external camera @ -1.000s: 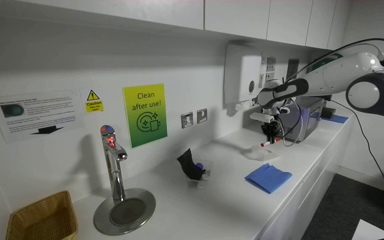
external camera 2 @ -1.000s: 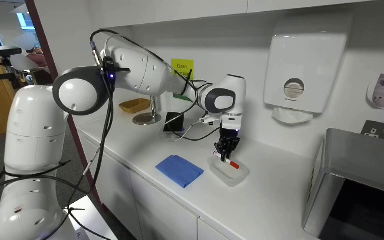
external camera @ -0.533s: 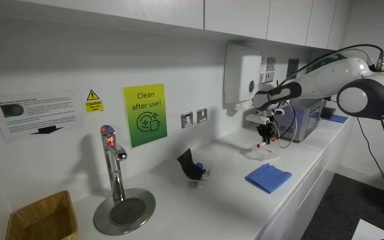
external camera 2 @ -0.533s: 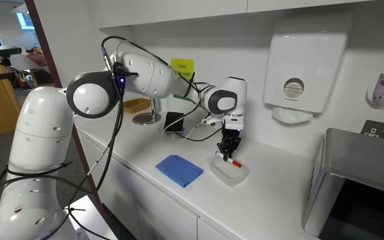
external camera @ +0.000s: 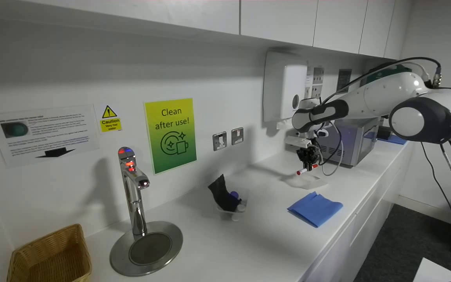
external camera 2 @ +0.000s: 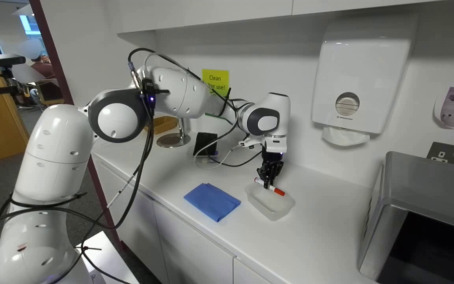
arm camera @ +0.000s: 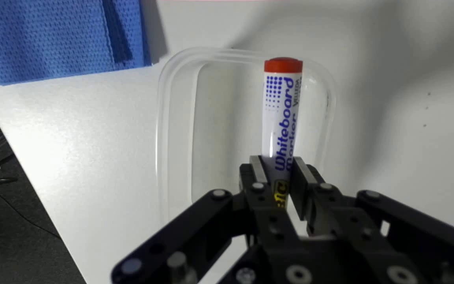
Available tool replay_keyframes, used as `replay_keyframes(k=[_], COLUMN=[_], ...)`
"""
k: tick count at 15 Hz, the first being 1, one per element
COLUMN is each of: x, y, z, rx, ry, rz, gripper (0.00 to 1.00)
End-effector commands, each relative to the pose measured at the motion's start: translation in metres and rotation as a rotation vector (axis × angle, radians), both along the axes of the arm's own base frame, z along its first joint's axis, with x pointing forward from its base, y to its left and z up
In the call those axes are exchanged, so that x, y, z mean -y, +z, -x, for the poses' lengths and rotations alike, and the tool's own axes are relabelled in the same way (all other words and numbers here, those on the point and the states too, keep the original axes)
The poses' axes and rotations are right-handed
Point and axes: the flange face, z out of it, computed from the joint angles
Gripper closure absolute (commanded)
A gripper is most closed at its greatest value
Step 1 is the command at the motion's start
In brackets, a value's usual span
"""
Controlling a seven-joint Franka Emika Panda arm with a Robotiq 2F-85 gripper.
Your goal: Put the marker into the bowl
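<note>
Wrist view shows us the gripper [arm camera: 278,162] with its fingers [arm camera: 305,177] clamped on the marker [arm camera: 280,106], one on each side of its white barrel, and a red end reaching out ahead of them. In both exterior views we see the marker lying crosswise through that grip, its red cap [external camera 2: 279,192] sticking out on the opposite side. Below the fingers, on the white counter [arm camera: 105,157], sits the clear bowl [arm camera: 164,118]; it is faint against that surface, and from these angles we cannot fairly say how high above its rim the marker hangs. Near the fingers, up and to their left in the wrist view, we find the folded blue cloth [arm camera: 61,39], apart from the bowl. Farther off, in both exterior views, a grey appliance [external camera 2: 428,181] stands to the right of the fingers; well to their left we make out a black item [external camera: 223,196], then the tap [external camera: 134,196] and the wicker basket [external camera: 49,258].
</note>
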Motion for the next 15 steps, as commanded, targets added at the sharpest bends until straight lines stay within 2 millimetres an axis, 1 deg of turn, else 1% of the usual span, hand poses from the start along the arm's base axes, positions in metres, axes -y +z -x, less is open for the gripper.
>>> replay_keyframes(k=[1, 5, 11, 15], x=[0.0, 0.002, 0.01, 0.011], y=[0.014, 0.017, 0.012, 0.01], z=[0.0, 0.006, 0.012, 0.013], rx=[0.022, 0.028, 0.029, 0.027], ry=[0.031, 0.022, -0.005, -0.01], rz=[-0.005, -0.009, -0.029, -0.031], gripper=[0.95, 0.95, 0.95, 0.95])
